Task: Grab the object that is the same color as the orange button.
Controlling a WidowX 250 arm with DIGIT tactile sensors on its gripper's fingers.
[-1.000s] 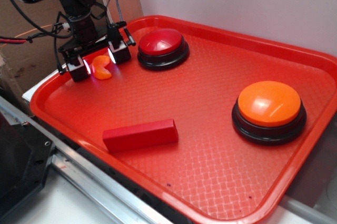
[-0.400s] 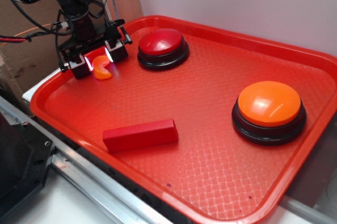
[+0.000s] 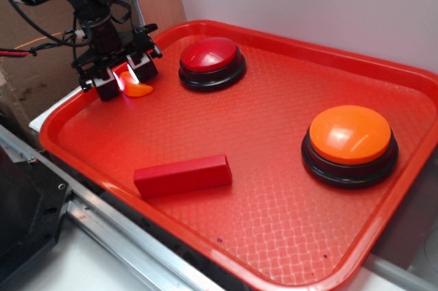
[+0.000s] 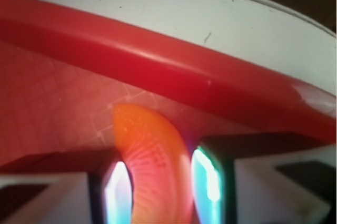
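Small glossy orange crescent piece (image 4: pixel 152 166), curved, smooth, finely ridged on its face. Lying at far-left corner of red tray (image 3: pixel 274 188), beside rim, left of red button (image 3: pixel 211 61). Clamped between lit pads of gripper (image 3: pixel 126 79). Matching in colour: orange button (image 3: pixel 350 142), well apart, right side.

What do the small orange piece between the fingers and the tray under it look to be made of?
The orange piece looks like glossy, slightly translucent plastic: it glows where the finger lights hit it. The tray looks like moulded hard plastic, semi-matte, with a fine grid embossed on its floor and a smooth rolled rim.
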